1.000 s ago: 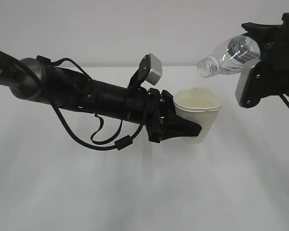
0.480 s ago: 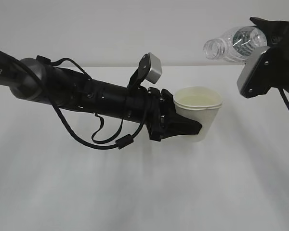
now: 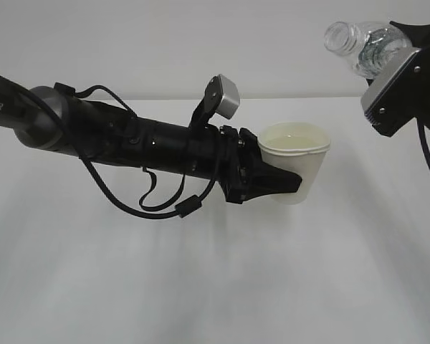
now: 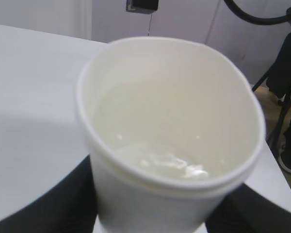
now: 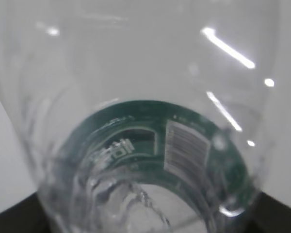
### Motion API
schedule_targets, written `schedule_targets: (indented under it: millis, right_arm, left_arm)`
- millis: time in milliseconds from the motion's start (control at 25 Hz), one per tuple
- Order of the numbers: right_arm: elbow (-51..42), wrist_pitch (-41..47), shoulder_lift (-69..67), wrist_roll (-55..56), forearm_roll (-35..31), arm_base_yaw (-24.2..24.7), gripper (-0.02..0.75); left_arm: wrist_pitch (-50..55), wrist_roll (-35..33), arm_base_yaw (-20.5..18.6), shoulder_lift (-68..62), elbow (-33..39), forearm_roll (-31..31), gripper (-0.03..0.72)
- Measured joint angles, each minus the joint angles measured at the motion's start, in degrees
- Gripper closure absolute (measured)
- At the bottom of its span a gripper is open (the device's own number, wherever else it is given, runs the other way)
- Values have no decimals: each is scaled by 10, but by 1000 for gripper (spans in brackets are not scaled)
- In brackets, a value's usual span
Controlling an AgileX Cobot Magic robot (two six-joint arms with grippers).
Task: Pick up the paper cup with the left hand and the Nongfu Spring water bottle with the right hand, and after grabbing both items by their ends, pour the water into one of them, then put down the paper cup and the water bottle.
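Bottle tipped back up, away from the cup: pouring looks finished.
Left end effector grips the paper cup holding water; right end effector grips the Nongfu Spring water bottle.

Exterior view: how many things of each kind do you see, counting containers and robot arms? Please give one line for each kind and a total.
Paper cup: 1
Clear plastic bottle: 1
Robot arms: 2, the left arm with jaws around the cup, the right arm holding the bottle
Total: 4
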State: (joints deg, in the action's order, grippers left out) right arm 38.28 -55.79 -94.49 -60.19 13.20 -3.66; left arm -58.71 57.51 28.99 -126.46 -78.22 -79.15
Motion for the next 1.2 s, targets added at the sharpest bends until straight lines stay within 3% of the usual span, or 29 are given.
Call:
schedule_targets:
  millis: [680, 1200]
  right_arm:
    - [0, 0, 1, 62, -59, 0, 265]
    - [0, 0, -7, 78, -64, 0, 265]
  left_arm:
    - [26, 0, -41, 0, 0, 95, 260]
    - [41, 0, -94, 34, 0, 102, 260]
